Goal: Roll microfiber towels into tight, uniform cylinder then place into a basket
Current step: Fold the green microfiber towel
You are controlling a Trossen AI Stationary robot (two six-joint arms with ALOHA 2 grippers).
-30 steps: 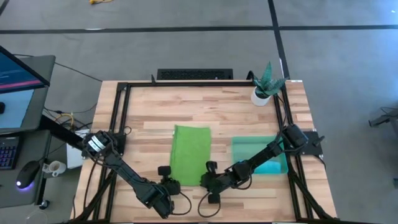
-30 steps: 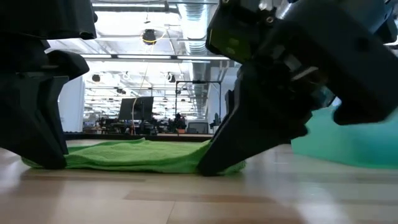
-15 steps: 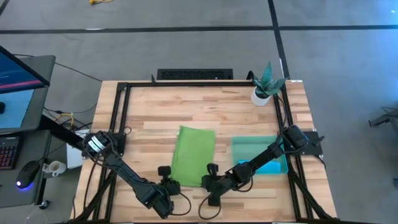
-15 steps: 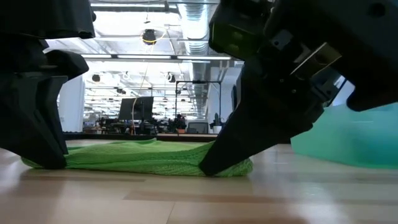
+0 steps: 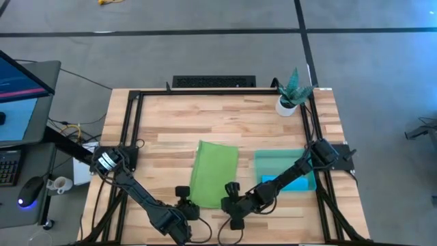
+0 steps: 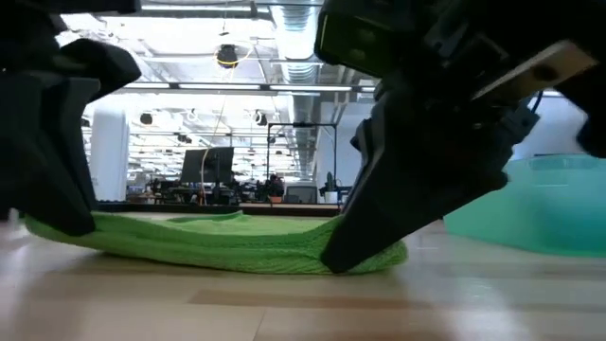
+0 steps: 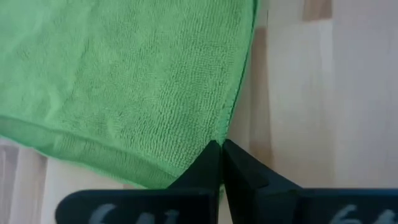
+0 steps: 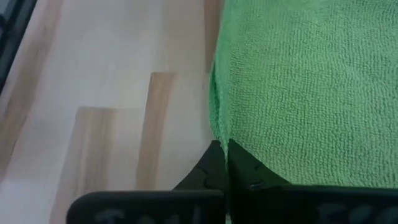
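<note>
The left gripper [image 5: 183, 203] sits at the near edge of the table [image 5: 177, 119], clamped on one near corner of the towel [image 5: 214, 171]; the right gripper [image 5: 231, 198] is just beside it, pinching the other near corner. The towel stretches away from both grippers toward the table's middle, lying flat on the wood. Out to the right of the right gripper rests the basket [image 5: 273, 162], with a second towel [image 5: 300, 183] inside it. Well beyond, at the far right corner, stands the potted plant [image 5: 292, 90].
</note>
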